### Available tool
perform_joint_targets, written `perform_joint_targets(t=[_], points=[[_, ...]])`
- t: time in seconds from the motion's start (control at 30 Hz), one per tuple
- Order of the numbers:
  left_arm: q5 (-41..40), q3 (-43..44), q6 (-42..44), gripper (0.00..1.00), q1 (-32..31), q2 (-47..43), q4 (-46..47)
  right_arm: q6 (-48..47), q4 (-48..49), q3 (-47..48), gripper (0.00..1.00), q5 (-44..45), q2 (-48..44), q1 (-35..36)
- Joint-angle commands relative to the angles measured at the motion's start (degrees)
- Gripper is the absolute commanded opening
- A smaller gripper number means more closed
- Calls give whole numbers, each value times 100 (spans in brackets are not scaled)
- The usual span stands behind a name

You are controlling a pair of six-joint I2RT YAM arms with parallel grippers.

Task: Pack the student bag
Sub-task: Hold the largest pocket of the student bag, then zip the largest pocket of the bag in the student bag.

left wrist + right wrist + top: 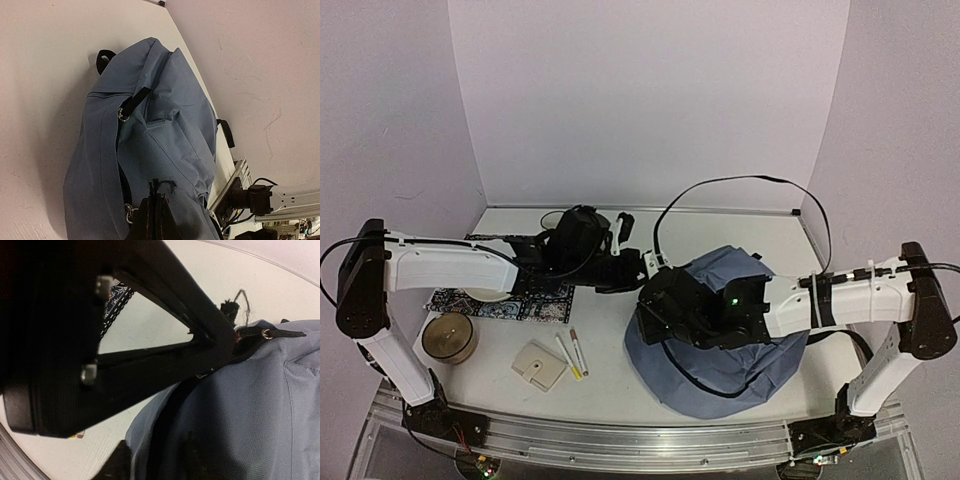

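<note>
The bag [720,380] lies beneath the right gripper [225,342], whose spread cannot be told; the left gripper [156,202], pressed together, sits at its left edge.

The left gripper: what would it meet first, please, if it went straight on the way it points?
Probably the soft blue-grey fabric backpack, directly ahead of the shut left gripper; depth is unclear.

Blue-grey backpack [730,385], black straps [134,103]; dark blue white-patterned cloth [545,305]; tan tin [448,337]; beige wallet [540,364]; yellow marker [568,358]; white table [720,235]
</note>
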Motion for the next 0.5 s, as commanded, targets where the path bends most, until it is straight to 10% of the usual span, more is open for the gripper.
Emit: perform_joint_targets(t=[0.0,0.47], points=[[-13,216,138,0,-69,-279,506,-88,-258,7,9,79,-39,9],[-916,1550,1068,0,608,869,-291,-1656,-186,-800,0,-1711,-1273,144]])
